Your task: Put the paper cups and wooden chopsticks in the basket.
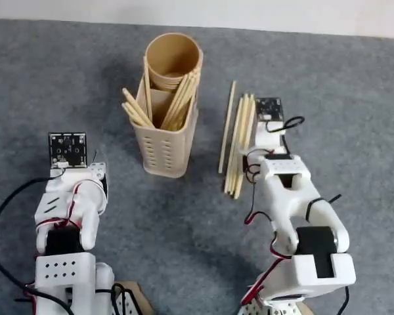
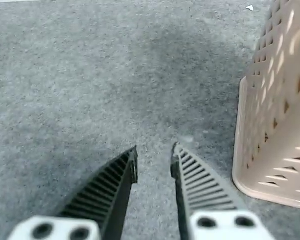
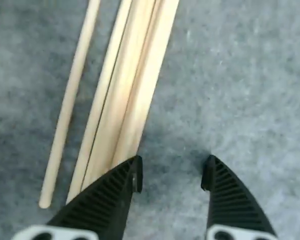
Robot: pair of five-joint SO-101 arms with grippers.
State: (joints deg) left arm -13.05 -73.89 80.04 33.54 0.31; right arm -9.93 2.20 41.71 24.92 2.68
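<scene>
A beige perforated basket (image 1: 165, 141) stands upright in the middle of the grey carpet, holding a paper cup (image 1: 173, 60) and several wooden chopsticks (image 1: 182, 98). Several more chopsticks (image 1: 238, 144) lie flat to its right. My right gripper (image 3: 171, 172) is open low over the carpet, one of its fingers (image 3: 121, 182) touching the near ends of a bundle of chopsticks (image 3: 132, 90), and a single stick (image 3: 70, 105) lies apart. My left gripper (image 2: 154, 162) is open and empty above bare carpet, with the basket wall (image 2: 277, 115) close beside it.
Both arms sit at the near side, the left arm (image 1: 69, 197) left of the basket and the right arm (image 1: 289, 197) right of it. Cables (image 1: 6, 216) trail by the left arm's base. Grey carpet runs to a pale floor strip at the far edge.
</scene>
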